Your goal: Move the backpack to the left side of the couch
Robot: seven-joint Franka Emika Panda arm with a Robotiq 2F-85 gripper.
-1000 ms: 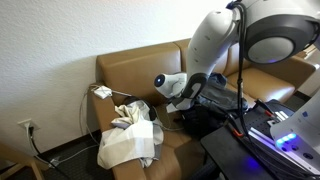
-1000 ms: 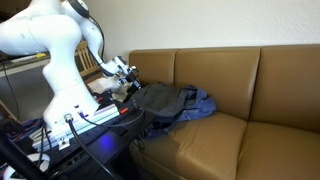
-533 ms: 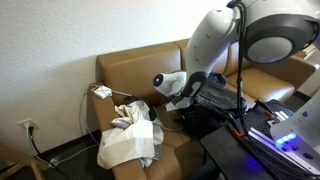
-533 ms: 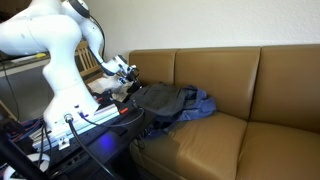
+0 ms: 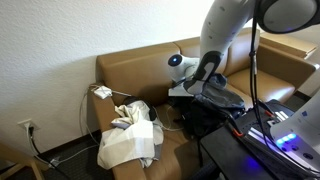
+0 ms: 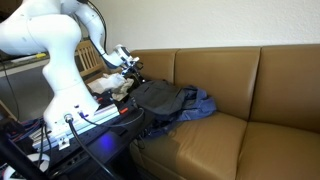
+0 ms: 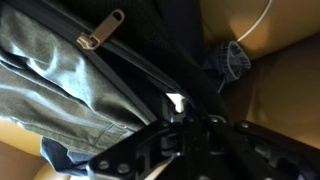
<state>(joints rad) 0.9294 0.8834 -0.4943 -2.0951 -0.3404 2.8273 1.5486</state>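
The dark backpack [image 6: 160, 99] lies on the brown couch [image 6: 240, 75], at the end nearest the robot, with a blue garment [image 6: 203, 102] next to it. My gripper [image 6: 127, 68] is at the backpack's edge on the robot's side, and the same grip shows in the other exterior view at the gripper [image 5: 200, 80] over the backpack [image 5: 218, 96]. In the wrist view my gripper [image 7: 178, 118] is shut on a black fold of the backpack [image 7: 70, 75]; a brass zipper pull [image 7: 101, 29] lies above it. The fingertips are buried in dark fabric.
A heap of white bags and cloth [image 5: 130, 135] lies at the couch's near end. A white cable and plug [image 5: 102, 92] rest on the armrest, near a wall socket [image 5: 27, 127]. The robot's black stand with a blue light [image 5: 282, 138] presses against the couch front.
The jaws have closed on the backpack's edge. The arm has risen and swung, drawing that edge up a little. The rest of the backpack has not shifted.
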